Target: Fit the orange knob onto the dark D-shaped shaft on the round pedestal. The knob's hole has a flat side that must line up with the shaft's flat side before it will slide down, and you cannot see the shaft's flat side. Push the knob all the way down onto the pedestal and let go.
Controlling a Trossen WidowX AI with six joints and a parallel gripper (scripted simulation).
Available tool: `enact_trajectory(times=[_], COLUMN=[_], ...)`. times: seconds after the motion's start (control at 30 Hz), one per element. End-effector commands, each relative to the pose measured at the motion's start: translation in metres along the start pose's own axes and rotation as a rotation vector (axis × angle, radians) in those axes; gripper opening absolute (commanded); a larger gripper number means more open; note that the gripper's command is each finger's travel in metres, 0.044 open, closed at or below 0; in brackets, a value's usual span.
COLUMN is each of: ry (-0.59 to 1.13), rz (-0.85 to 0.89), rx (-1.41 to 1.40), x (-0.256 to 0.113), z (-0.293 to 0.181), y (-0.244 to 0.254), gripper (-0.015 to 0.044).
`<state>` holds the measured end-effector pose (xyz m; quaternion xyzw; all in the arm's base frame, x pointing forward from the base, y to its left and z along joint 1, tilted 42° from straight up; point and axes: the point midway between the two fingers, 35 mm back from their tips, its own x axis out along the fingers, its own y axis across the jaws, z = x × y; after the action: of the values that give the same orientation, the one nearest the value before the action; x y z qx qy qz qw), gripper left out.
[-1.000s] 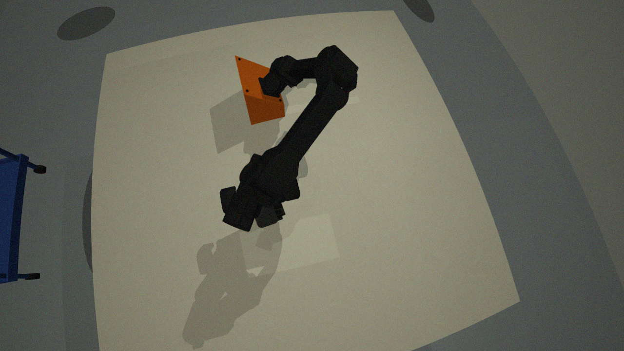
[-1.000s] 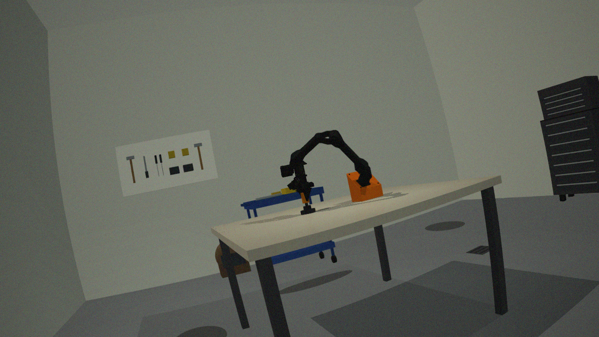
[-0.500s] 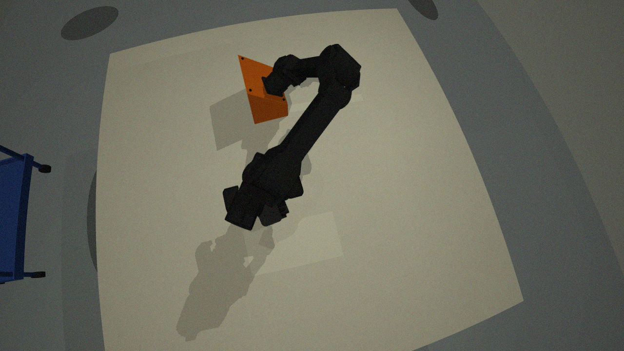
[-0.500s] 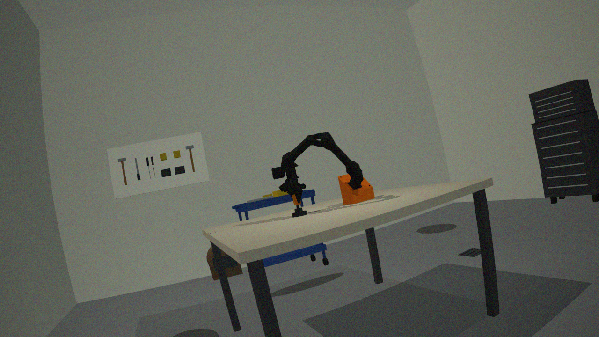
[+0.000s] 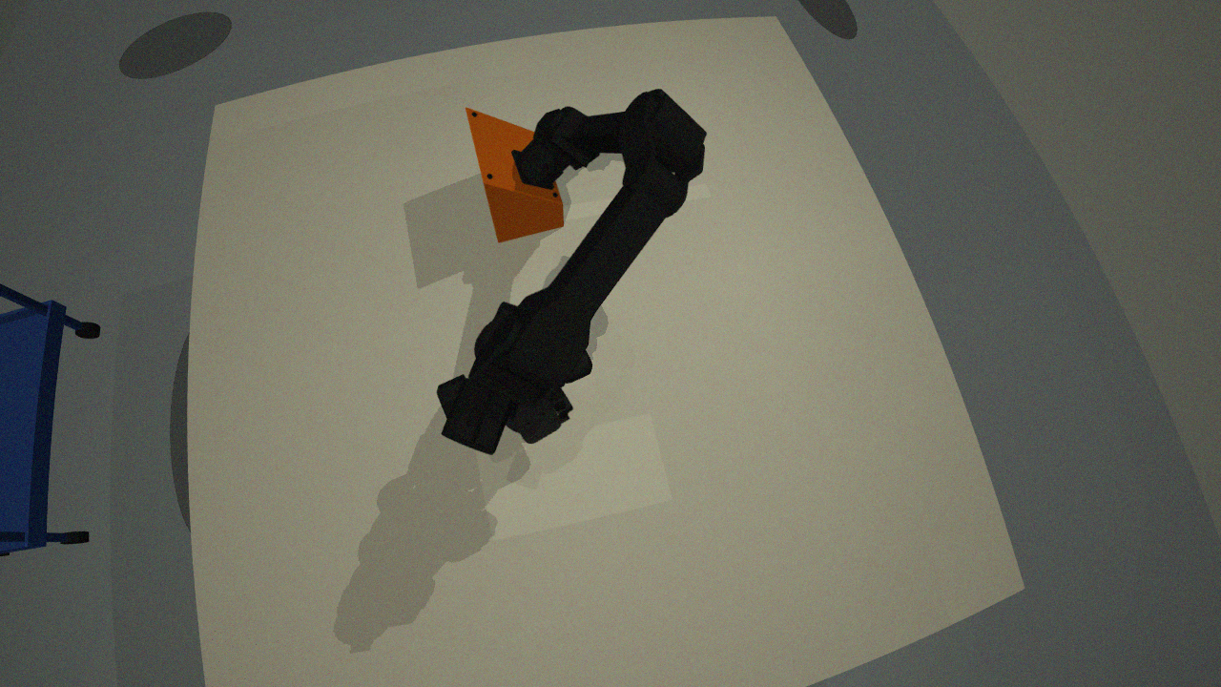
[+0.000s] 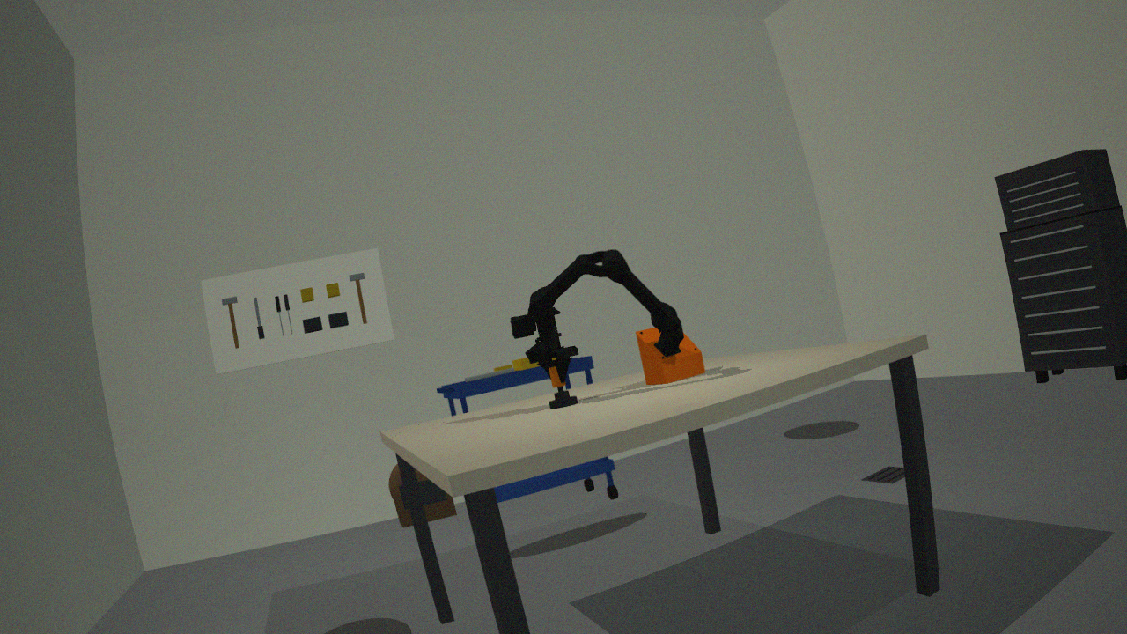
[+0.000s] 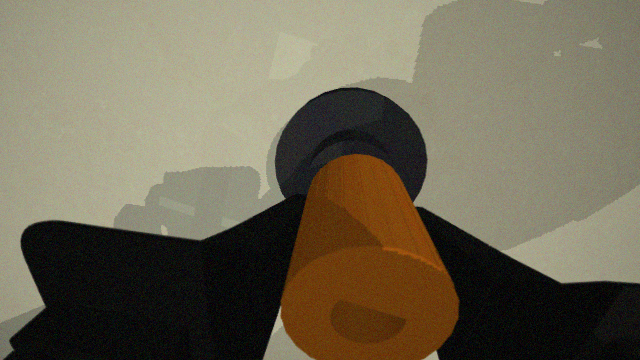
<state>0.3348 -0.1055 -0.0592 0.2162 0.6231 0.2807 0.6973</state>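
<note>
My gripper (image 6: 556, 379) (image 7: 356, 211) is shut on the orange knob (image 6: 556, 372) (image 7: 372, 215), with one black finger on each side of it. The knob's D-shaped opening shows on its upper face in the wrist view, flat side toward the top of the picture. The dark round pedestal (image 6: 563, 401) (image 7: 345, 107) stands on the table right below the knob. The knob's lower end is at or just above the top of the shaft; I cannot tell whether they touch. The knob hides the shaft's top and its flat side. In the top view the arm hides knob and pedestal.
The arm's orange base block (image 5: 525, 209) (image 6: 673, 370) stands on the pale table (image 5: 811, 384) (image 6: 804, 370). A blue cart (image 5: 25, 426) (image 6: 504, 382) with yellow things on it is beyond the table's edge. The arm's shadow falls around the pedestal.
</note>
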Motion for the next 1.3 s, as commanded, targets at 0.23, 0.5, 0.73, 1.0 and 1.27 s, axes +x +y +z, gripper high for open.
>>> enact_trajectory(times=[0.23,0.5,0.73,1.0,1.27], ry=[-0.001,-0.001,-0.001,-0.001,-0.001], rz=[0.000,0.000,0.000,0.000,0.000], rx=[-0.005,-0.005,-0.060,-0.215,-0.215], x=[0.0006,-0.0016,-0.0043,-0.0013,0.0002], z=[-0.0030,-0.0028,-0.0023,0.0008,0.0004], y=[0.0019,0.0012,0.0012,-0.0006,-0.0002], gripper=[0.0000,0.0000,0.0000,0.0000,0.0000])
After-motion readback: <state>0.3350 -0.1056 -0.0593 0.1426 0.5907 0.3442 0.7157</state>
